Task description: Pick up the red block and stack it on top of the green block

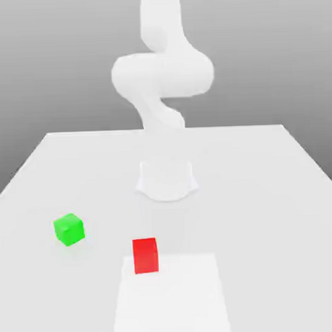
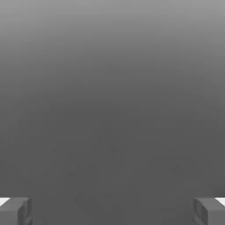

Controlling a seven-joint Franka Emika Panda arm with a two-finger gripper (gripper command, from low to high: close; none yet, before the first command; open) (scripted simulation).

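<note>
The red block [image 1: 145, 255] stands upright on the white table [image 1: 264, 192], near its front, at the back-left corner of a brighter square patch. The green block [image 1: 69, 229] sits apart from it, further toward the exterior view's left and slightly further back. In the hand view my gripper [image 2: 112, 212] is open, its two grey fingertips [image 2: 15, 212] standing wide apart with nothing between them. Behind them is only plain grey background. The white arm [image 1: 162, 74] bends upward from its base, high above both blocks.
The arm's round base [image 1: 166, 179] stands on the table behind the blocks. A brighter square patch [image 1: 173, 300] marks the table's front middle. Open tabletop stretches to the exterior view's right and along the back.
</note>
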